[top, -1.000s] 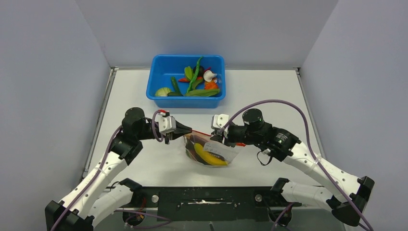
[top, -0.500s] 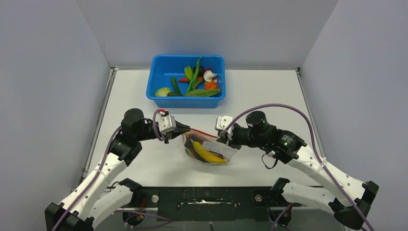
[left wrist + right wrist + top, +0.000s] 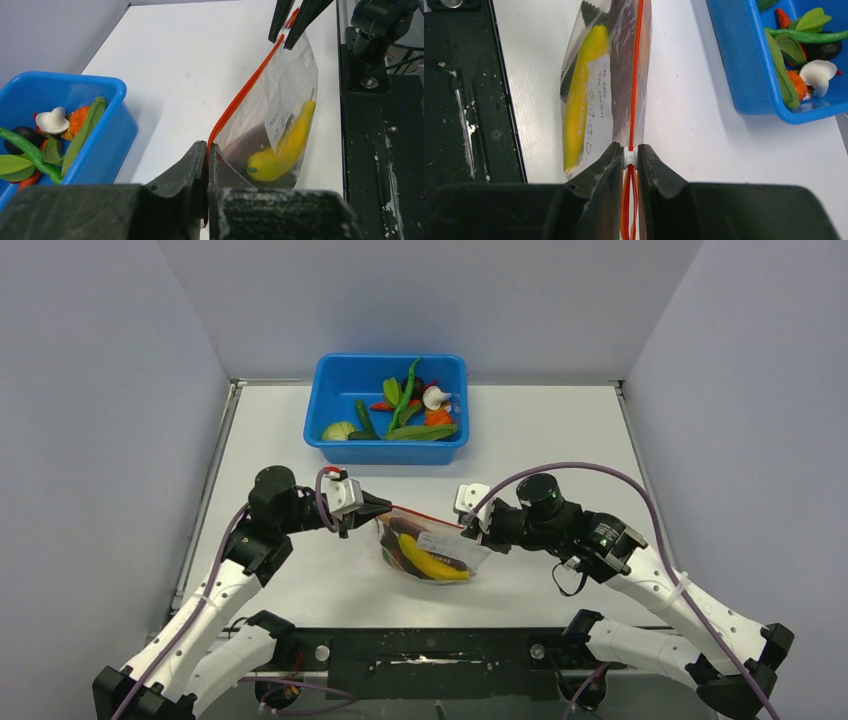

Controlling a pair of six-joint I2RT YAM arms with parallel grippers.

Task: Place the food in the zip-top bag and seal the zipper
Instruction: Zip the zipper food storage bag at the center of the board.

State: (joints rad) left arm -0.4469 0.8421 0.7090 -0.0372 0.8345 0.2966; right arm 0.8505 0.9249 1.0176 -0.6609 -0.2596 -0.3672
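Clear plastic bag (image 3: 452, 558), a yellow banana (image 3: 428, 560) inside, is stretched over the bench (image 3: 560, 430) between two inward-bent arms (image 3: 225, 575); the left tool (image 3: 206, 147) pinches one end of its red zipper (image 3: 245, 90), the right tool (image 3: 629, 155) clamps the white slider.

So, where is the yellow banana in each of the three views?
Top external: banana low centre, inside the zip-top bag.
Left wrist: banana right of centre, low.
Right wrist: banana left of centre.
Shared landmark: the blue tub, seen in all three views.
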